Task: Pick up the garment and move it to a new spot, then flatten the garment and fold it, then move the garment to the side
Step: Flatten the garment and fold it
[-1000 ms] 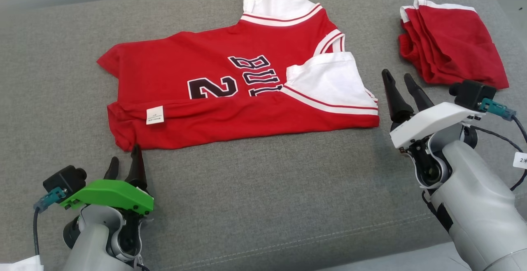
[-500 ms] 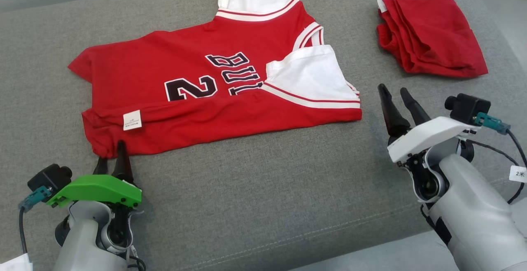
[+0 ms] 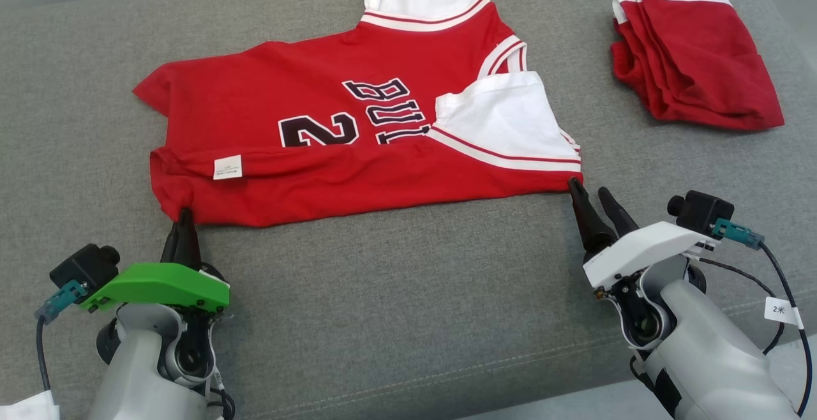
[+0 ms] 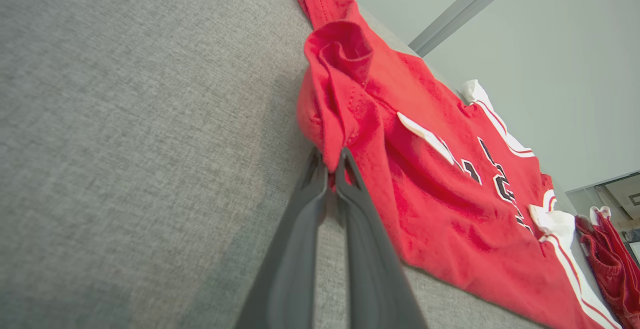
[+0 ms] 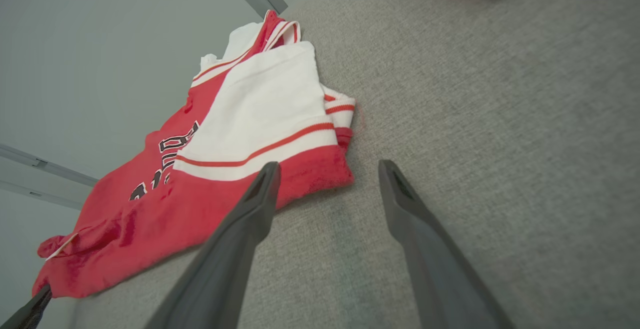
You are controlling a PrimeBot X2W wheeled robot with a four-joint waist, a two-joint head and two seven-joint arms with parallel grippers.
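our left gripper (image 3: 183,219) just pinched shut on the near hem corner of the red and white basketball jersey (image 3: 357,177) on the grey fabric cushion (image 3: 408,292) — our right gripper (image 3: 588,189) sits at the other corner, jaws wide, so we can't fold yet.

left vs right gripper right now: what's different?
Left gripper is shut, pinching the jersey's near-left corner; right gripper is open at the near-right corner, gripping nothing. Left gripper has a green cover, right gripper a white cover. Both point at the jersey's near edge, over the grey cushion.
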